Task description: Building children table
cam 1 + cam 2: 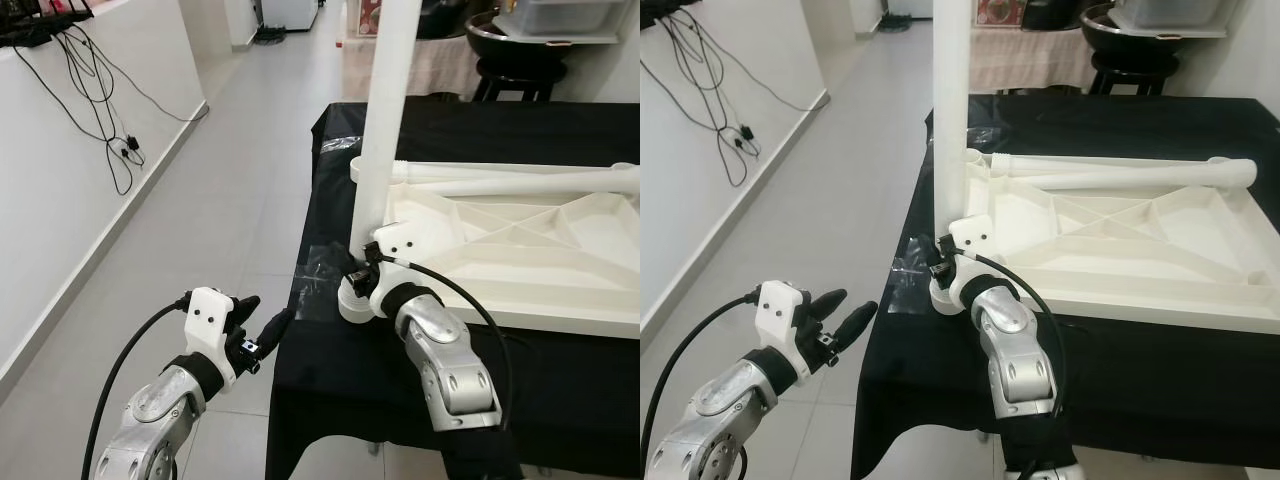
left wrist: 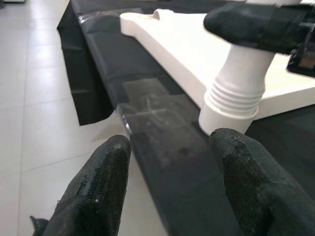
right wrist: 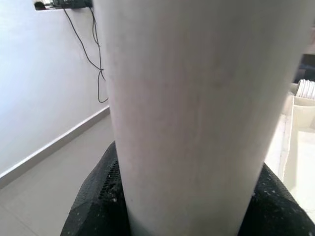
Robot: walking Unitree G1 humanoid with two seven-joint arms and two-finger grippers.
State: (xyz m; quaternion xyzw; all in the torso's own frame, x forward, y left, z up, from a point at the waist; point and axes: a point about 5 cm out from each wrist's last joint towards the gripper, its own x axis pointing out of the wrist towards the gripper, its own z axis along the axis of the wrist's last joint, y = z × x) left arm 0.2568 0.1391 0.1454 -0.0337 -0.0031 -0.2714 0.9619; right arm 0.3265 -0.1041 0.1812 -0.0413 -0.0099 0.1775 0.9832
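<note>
A white children's table top (image 1: pixel 530 250) lies upside down on a black-clothed table (image 1: pixel 350 380). One white leg (image 1: pixel 385 120) stands upright at its near left corner, its ribbed base (image 2: pixel 236 98) seated in the corner socket. My right gripper (image 1: pixel 362 268) is shut on this leg just above the base, and black fingers (image 3: pixel 98 196) hug both sides of it. A second white leg (image 1: pixel 520 182) lies along the top's far edge. My left gripper (image 1: pixel 268 310) hangs open over the floor, just off the table's left edge and level with the leg's base.
A clear tape patch (image 1: pixel 320 270) marks the cloth beside the leg's base. A white wall with dangling black cables (image 1: pixel 100 110) runs along the left of a tiled floor (image 1: pixel 230 200). A black stool (image 1: pixel 510 60) stands behind the table.
</note>
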